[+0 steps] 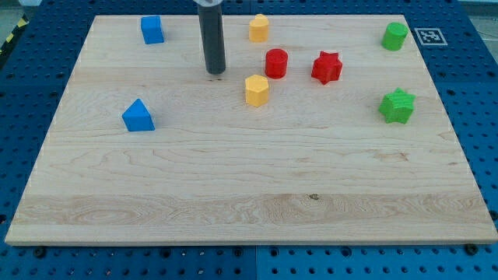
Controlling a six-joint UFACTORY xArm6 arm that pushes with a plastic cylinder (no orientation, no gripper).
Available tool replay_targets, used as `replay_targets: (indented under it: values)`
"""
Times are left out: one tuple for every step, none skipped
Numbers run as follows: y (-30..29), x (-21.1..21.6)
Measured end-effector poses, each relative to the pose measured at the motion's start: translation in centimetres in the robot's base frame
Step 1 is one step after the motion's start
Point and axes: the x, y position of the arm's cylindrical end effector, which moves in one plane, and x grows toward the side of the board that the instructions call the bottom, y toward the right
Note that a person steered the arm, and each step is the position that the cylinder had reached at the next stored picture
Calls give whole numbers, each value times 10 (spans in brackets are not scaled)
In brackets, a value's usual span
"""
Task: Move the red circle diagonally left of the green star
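Observation:
The red circle (276,63) stands on the wooden board (249,194) near the view's top centre. The green star (397,106) lies at the view's right, lower than the red circle and well apart from it. My tip (215,72) rests on the board to the left of the red circle, with a gap between them. The rod rises out of the view's top.
A red star (327,68) sits just right of the red circle. A yellow block (256,90) lies below-left of it, another yellow block (259,28) above. A green cylinder (394,36) is at top right. A blue cube (152,29) and a blue triangle (138,115) are at left.

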Motion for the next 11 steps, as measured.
replay_targets:
  values:
    - [23,-22]
    - [59,-27]
    - [100,2]
    - [141,53]
    - [164,82]
    - [168,60]
    - [198,66]
    - [194,99]
    - [125,132]
    - [114,133]
    - [139,114]
